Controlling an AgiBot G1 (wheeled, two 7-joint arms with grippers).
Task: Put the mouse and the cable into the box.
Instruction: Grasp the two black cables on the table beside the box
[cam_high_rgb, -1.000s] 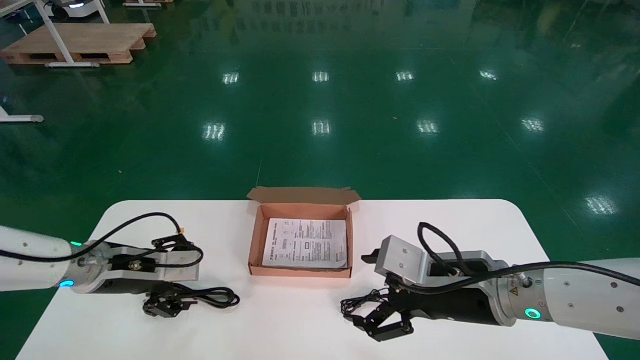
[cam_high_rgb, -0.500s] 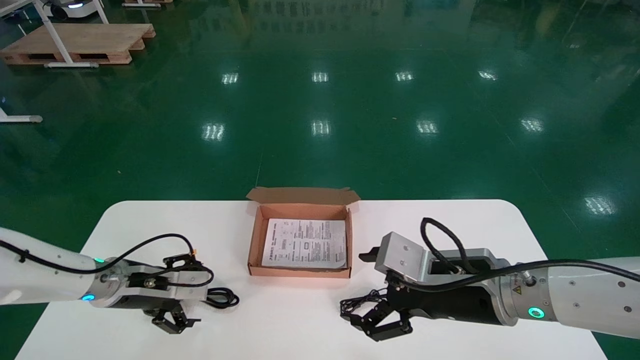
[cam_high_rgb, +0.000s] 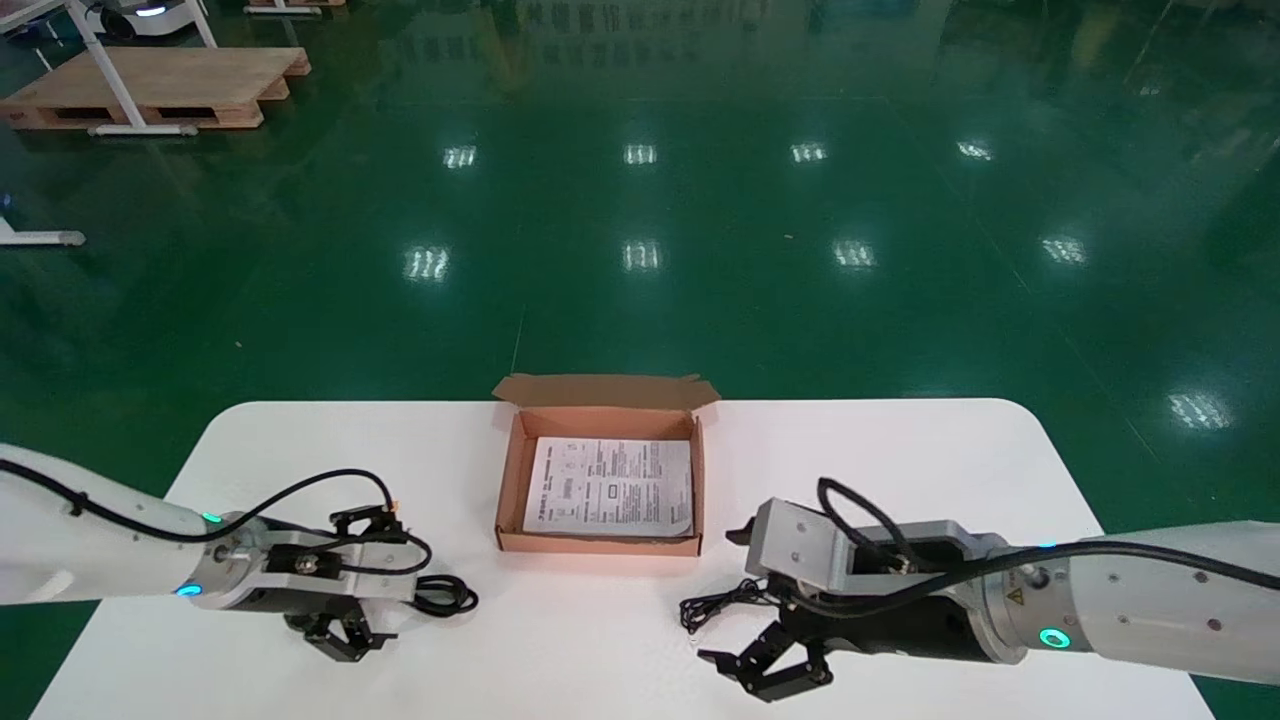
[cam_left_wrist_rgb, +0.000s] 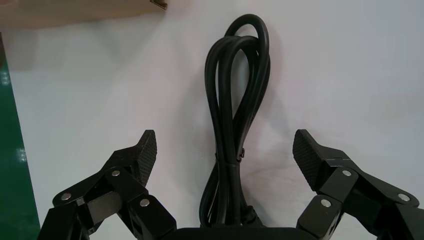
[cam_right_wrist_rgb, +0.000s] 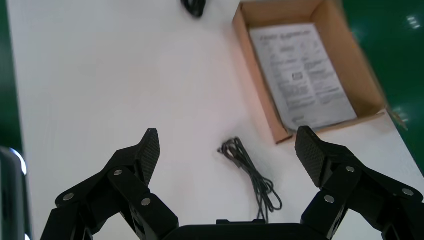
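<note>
Head view: a white table (cam_high_rgb: 900, 450) stands on a green floor. A brown box (cam_high_rgb: 510, 480) sits in the middle of the table, near the 12 o'clock edge. Its lid is open and folded back toward 12 o'clock. A paper sheet (cam_high_rgb: 610, 485) with print on it lies flat inside the box.

A thick black cable (cam_high_rgb: 445, 595) lies on the table at about 8 o'clock from the box. It is bundled into long loops. The left gripper (cam_high_rgb: 345, 640) is low over the table at 8 o'clock from that cable's loop end. The left wrist view shows this gripper spread wide. The thick black cable runs between the two fingers (cam_left_wrist_rgb: 145, 150), and neither pad touches it. One end of the bundle goes under the gripper's body and is hidden there.

A thin black cable (cam_high_rgb: 715, 605) lies on the table at about 5 o'clock from the box, near its corner but not touching it. The right gripper (cam_high_rgb: 765, 670) is at 3 o'clock from this thin black cable. It is spread wide too and holds nothing. In the right wrist view the thin black cable shows between its two fingers, down on the table and apart from both.

Both cables are outside the box.
</note>
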